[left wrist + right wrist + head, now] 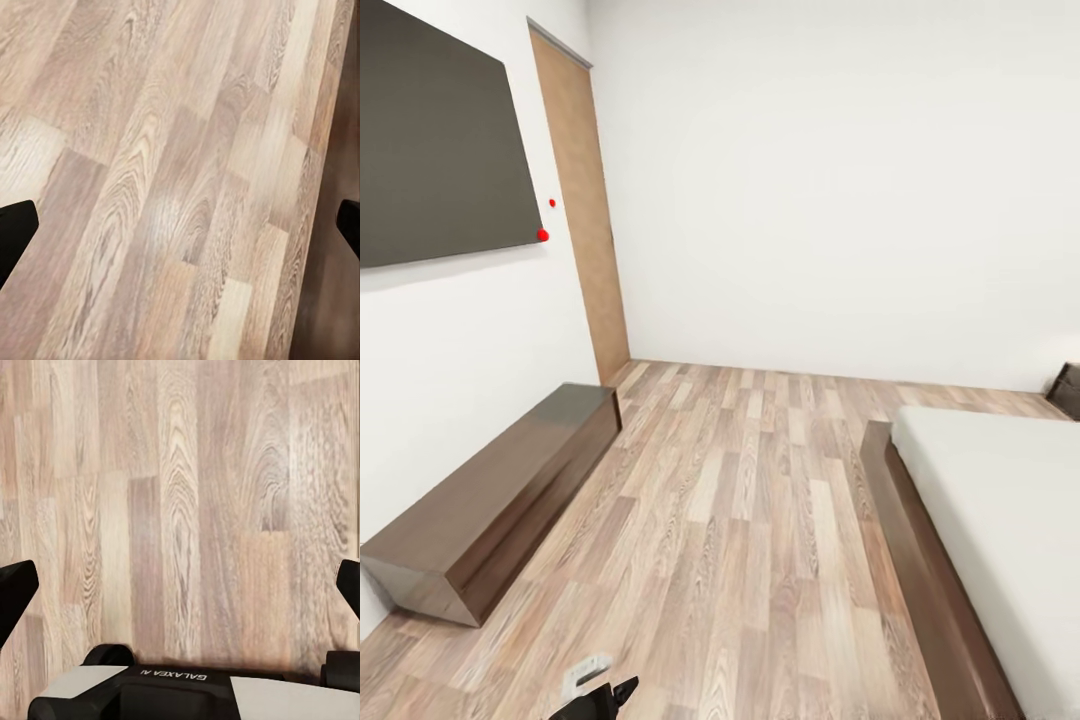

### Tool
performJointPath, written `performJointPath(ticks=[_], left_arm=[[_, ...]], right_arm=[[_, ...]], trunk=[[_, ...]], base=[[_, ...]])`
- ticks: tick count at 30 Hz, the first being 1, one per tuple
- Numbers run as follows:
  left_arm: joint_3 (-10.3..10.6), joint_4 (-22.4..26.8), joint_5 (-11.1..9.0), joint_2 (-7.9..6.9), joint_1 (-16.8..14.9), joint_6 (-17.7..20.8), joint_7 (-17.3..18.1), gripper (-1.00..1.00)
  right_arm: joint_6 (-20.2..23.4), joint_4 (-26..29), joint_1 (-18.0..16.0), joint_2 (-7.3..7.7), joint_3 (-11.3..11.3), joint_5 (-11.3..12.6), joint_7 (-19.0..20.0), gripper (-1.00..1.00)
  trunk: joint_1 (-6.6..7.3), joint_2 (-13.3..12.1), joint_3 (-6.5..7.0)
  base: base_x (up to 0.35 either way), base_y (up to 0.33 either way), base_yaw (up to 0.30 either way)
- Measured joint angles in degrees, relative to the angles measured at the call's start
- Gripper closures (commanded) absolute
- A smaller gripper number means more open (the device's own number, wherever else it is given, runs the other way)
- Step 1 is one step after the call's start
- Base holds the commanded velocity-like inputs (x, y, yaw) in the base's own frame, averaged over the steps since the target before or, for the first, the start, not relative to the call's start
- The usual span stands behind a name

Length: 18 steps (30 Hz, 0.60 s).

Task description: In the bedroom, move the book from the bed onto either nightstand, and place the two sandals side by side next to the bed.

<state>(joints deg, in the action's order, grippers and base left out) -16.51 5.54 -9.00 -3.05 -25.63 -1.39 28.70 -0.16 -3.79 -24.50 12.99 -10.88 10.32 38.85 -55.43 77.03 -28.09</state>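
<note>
From the head view you are inside the bedroom, looking across the wood floor (740,520). The bed (1000,520) sits at about four o'clock, its pale mattress bare on the part you can see — no book and no sandals on this stretch, so you have yet to find them. A long dark cabinet (500,500) lies along the wall at eight o'clock; it is not the nightstand, so don't mistake it for the drop-off. A dark corner at three o'clock, past the head of the bed, may be the nightstand (1068,388), but too little shows to tell. A brown door (585,210) stands at eleven o'clock, beside a dark wall panel (440,140).

In the left wrist view the left gripper (180,225) is spread wide with nothing between its fingers, facing bare planks.

In the right wrist view the right gripper (180,585) is likewise wide apart and holding nothing, above the robot's base (180,690).

The risk from here — driving the base into the bed frame (920,540) as you turn toward it.
</note>
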Motion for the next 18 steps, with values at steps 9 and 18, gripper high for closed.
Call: performJointPath(ticks=[9, 18], left_arm=[[0.0, 0.0, 0.0, 0.0, 0.0, 0.0, 0.0, -1.0], [0.0, 0.02, 0.0, -0.01, 0.01, 0.0, 0.01, -1.0]], right_arm=[[0.0, 0.0, 0.0, 0.0, 0.0, 0.0, 0.0, -1.0], [0.0, -0.06, -0.01, -0.01, 0.0, 0.05, 0.0, -1.0]], trunk=[[0.0, 0.0, 0.0], [0.0, 0.0, 0.0]], base=[[0.0, 0.0, -0.211], [0.0, 0.0, -0.036]])
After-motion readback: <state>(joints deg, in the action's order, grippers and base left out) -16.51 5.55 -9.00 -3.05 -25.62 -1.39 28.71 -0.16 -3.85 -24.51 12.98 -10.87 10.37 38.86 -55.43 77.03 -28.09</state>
